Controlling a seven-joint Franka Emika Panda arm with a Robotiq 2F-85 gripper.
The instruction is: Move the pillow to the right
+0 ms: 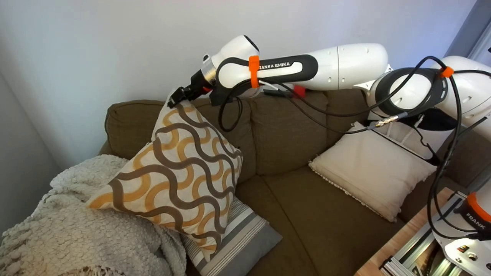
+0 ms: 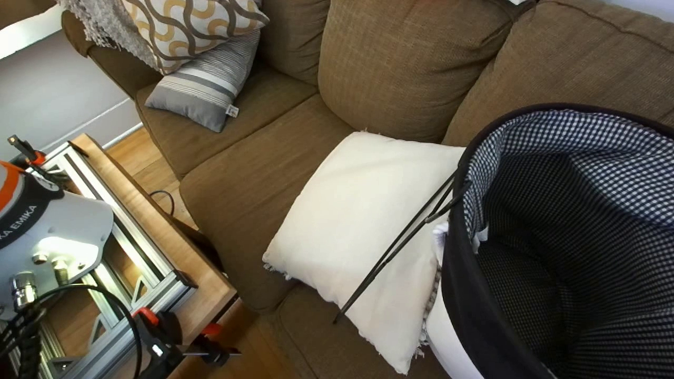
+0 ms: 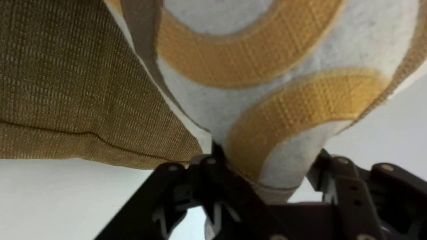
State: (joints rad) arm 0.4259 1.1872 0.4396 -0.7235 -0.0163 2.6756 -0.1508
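The pillow, patterned in mustard, brown and cream waves, stands tilted on one corner at the far end of the sofa. Its lower part rests on the blanket and the grey striped pillow. It also shows, cut off by the top edge, in an exterior view. My gripper is at the pillow's top corner, in front of the wall. In the wrist view, the pillow tapers down between the fingers of the gripper, which are spread apart. The corner fabric lies flat between them, and its tip reaches toward the palm.
A grey striped pillow lies under the patterned one. A fluffy blanket covers the sofa arm. An off-white pillow lies farther along the brown sofa, beside a checked-lined basket. The robot stands on a wooden table.
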